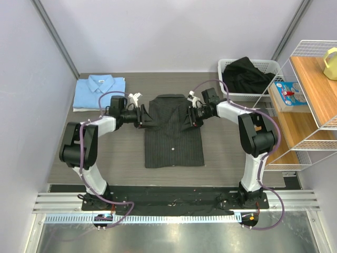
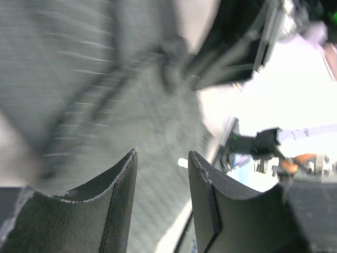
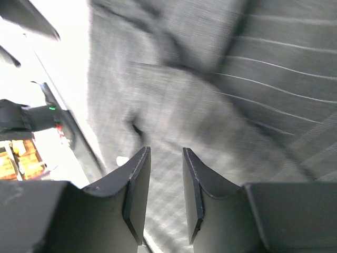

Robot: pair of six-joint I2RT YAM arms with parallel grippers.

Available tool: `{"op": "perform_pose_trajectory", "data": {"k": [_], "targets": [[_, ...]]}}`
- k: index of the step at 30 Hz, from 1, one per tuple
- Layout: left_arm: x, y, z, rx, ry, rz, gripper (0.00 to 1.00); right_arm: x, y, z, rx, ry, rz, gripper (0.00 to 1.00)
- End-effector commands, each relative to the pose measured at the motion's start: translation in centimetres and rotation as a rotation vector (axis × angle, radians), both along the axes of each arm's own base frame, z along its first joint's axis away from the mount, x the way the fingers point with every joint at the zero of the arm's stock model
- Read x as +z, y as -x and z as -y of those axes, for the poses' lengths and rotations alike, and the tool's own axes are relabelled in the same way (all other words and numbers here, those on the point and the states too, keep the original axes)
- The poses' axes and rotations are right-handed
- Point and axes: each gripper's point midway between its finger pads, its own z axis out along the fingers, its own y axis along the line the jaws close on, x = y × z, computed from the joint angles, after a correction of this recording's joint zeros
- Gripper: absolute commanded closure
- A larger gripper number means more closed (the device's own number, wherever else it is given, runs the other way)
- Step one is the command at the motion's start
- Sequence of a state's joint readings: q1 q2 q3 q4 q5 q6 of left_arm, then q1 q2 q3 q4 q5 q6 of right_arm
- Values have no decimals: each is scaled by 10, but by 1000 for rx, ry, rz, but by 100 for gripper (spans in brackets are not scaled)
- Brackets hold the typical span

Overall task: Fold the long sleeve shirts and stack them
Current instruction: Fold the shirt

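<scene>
The left claw (image 2: 162, 155) has its two fingers apart, with a gap and nothing between them. The right claw (image 3: 166, 153) has a thinner gap and holds nothing too. In the view from above, each claw is at one side of the top part of the dark gray button-up shirt with thin pale stripes (image 1: 174, 137). I cannot tell if they touch it. It lies folded flat in the middle of the gray table (image 1: 121, 153). The plain light blue folded shirt (image 1: 100, 90) sits in the upper left. A white plastic basket (image 1: 269, 63) with dark cloth (image 1: 243, 74) in it is in the upper right.
</scene>
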State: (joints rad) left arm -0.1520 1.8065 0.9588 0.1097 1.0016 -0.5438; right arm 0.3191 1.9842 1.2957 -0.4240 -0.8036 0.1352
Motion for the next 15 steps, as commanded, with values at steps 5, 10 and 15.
{"op": "perform_pose_trajectory", "data": {"k": [5, 10, 15], "targets": [[12, 42, 52, -55, 76, -39, 59, 64, 21, -68, 32, -191, 61, 63], [-30, 33, 40, -37, 4, -101, 61, 1, 15, -64, 27, -89, 18, 63], [-67, 18, 15, 5, -57, -174, 62, -57, 11, -45, 9, -3, -42, 63]]}}
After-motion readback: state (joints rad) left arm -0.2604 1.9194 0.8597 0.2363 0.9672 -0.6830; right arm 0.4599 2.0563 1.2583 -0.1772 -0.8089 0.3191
